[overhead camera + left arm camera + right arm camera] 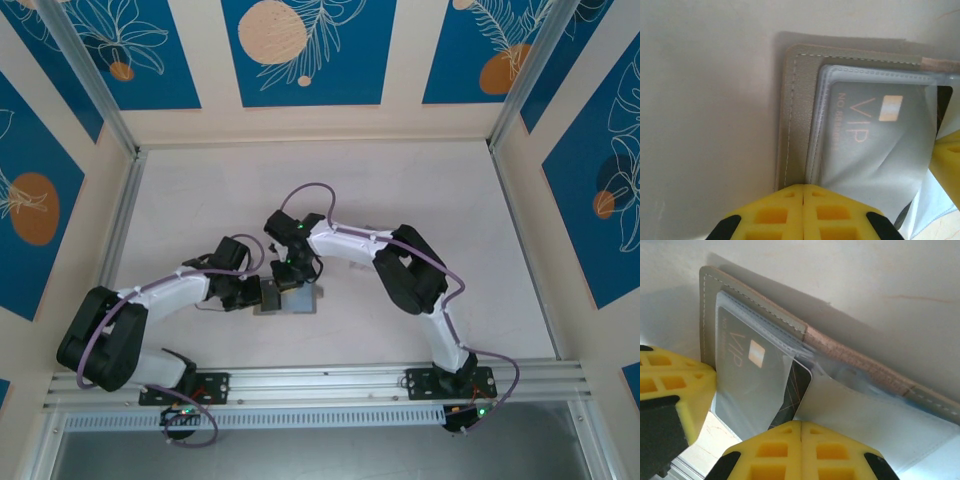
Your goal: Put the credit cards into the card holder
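Finds card holder [797, 110] open on surface [705, 125] btw arms, has left pincer [804, 195] shut on its edge and right pincer [801, 430] shut at clear sleeve [865, 425] over VIP card [865, 135], reckons card thin, stiff, slick, so wants nip on exposed long edge w/ soft pouch pinned.

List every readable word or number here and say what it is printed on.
"VIP": on the grey card, under the clear sleeve of the card holder.
"NO." plus digits too blurred to read: small line beside it, same card.
Nothing else is legible.
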Available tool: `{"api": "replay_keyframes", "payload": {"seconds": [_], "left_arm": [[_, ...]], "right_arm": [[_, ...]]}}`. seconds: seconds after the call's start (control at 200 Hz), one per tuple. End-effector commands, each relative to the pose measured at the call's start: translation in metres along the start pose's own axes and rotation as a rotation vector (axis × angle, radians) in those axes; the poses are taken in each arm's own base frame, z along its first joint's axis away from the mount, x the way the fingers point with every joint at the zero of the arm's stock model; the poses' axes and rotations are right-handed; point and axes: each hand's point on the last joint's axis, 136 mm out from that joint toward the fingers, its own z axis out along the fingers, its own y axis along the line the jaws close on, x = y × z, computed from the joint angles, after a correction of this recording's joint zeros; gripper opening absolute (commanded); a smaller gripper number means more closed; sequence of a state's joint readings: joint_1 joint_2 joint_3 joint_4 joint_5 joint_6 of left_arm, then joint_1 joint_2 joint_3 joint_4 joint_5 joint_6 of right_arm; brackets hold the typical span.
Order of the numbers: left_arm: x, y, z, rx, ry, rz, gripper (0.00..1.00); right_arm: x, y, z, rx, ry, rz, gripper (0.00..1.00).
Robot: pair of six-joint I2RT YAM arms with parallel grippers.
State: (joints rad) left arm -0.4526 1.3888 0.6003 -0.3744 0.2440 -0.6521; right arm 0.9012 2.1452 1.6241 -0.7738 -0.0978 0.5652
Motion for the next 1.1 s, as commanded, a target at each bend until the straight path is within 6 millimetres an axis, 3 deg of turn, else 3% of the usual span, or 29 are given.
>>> {"api": "replay_keyframes", "payload": {"seconds": [0.0,0.255,0.335,0.53,0.665,0.835,1.095], "left_arm": [[0.017,0.026,0.016,-0.081,0.047,-0.010,0.06],[0.015,0.023,0.014,-0.069,0.039,-0.011,0.09],[0.015,0.022,0.015,-0.063,0.039,-0.013,0.11],[0.015,0.018,0.015,-0.047,0.039,-0.014,0.15],[0.012,0.013,0.008,-0.024,0.015,-0.012,0.19],[0.010,0.003,0.002,0.026,-0.009,-0.012,0.23],[0.004,0.014,-0.023,-0.033,-0.109,-0.057,0.16]], "right_arm": [[0.001,0.020,0.009,-0.072,0.031,-0.010,0.00],[0.009,0.033,0.010,-0.131,0.035,0.027,0.00],[0.012,0.034,0.008,-0.128,0.015,0.037,0.05],[0.015,0.022,0.008,-0.095,-0.045,0.103,0.17],[0.017,0.008,0.004,-0.050,-0.090,0.139,0.18],[0.019,0.004,0.005,-0.068,-0.082,0.150,0.21],[0.020,-0.004,0.012,-0.069,-0.064,0.167,0.19]]}}
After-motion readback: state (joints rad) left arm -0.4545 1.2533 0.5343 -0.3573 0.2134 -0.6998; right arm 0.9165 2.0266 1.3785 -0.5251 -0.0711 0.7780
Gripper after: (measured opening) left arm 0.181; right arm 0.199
